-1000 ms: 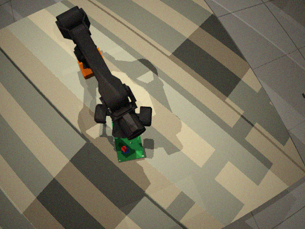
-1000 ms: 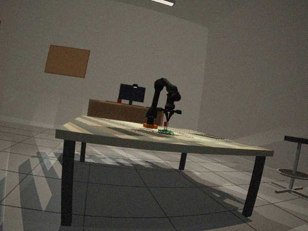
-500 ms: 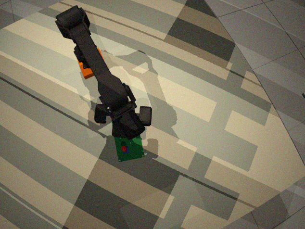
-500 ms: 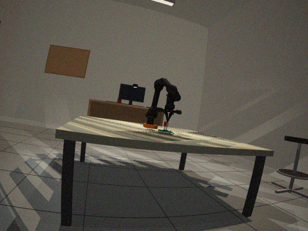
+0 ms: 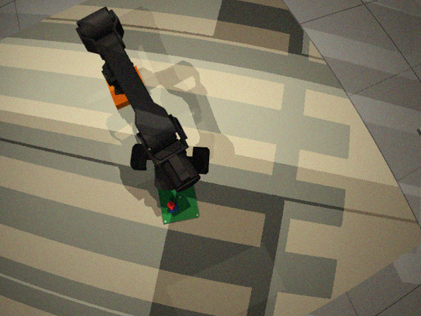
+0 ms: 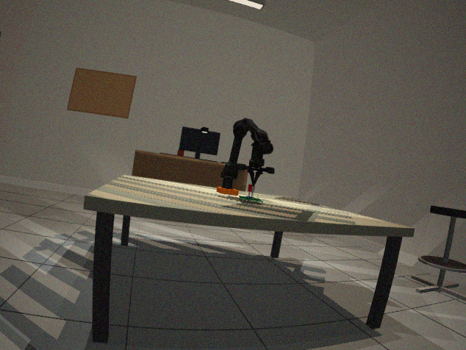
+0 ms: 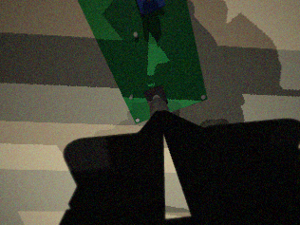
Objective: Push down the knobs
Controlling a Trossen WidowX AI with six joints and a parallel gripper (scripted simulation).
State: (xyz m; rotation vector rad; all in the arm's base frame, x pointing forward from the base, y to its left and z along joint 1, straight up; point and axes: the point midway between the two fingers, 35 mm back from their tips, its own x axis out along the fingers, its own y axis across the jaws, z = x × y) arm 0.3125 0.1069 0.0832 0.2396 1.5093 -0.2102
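My tool (image 7: 158,109) is clenched tight with nothing between its fingers, the tips brought together into one blunt point. That point hangs over the near end of the thin green rectangular circuit board (image 7: 176,56), right above a small dark grey knob (image 7: 155,98) near the board's edge; from the wrist view I cannot tell whether the tips touch it or sit just above. The board lies on the striped beige-and-grey desk (image 5: 305,143), just past my orange base plate (image 5: 119,98). Its other knob, a small red cap (image 5: 170,204) on a blue potentiometer body (image 5: 173,210), stands toward the far end, well out from under my wrist.

I judge these parts light and stiff but fragile. The knobs are hard little caps that should slide down a shaft under a straight push; the potentiometers are held to the board only by their mounting, and the board stands on short legs, so a sideways or off-centre load could tip it or shear a part loose. There is nothing to grip: the place to bear is the flat top of each knob, dead centre, pressing straight down and gently. The smooth cap top may let my narrow point skid off.
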